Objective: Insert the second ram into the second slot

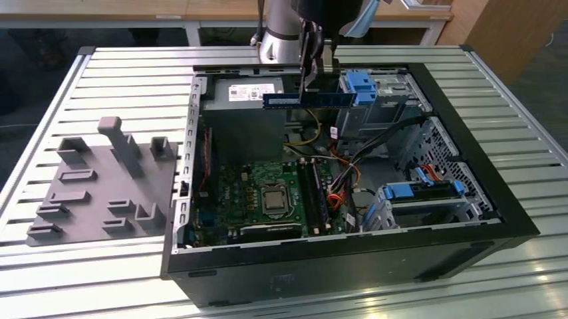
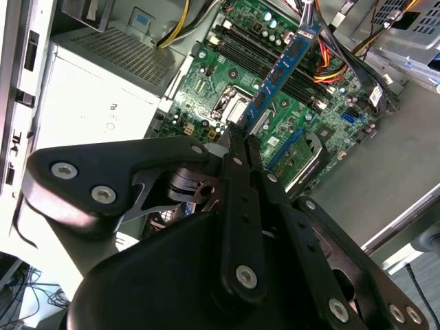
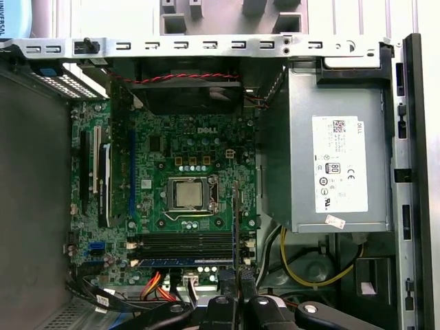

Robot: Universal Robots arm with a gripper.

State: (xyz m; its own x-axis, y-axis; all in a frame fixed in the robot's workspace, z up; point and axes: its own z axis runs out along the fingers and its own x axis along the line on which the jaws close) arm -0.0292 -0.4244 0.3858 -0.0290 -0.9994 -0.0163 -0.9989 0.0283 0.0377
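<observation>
- End effector (image 1: 312, 81) is clamped shut on the second ram (image 1: 289, 100), which hangs level over the open computer case (image 1: 355, 272), well above the motherboard (image 3: 158, 179).
- The stick appears crosswise to the memory slots (image 3: 182, 242). Sound insertion requires turning it parallel, centring it over the second slot, and pressing evenly.

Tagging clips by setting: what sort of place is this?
Probably a robotics lab bench: an open computer case on a slatted metal table, a grey fixture plate, the gripper holding the second ram.
</observation>
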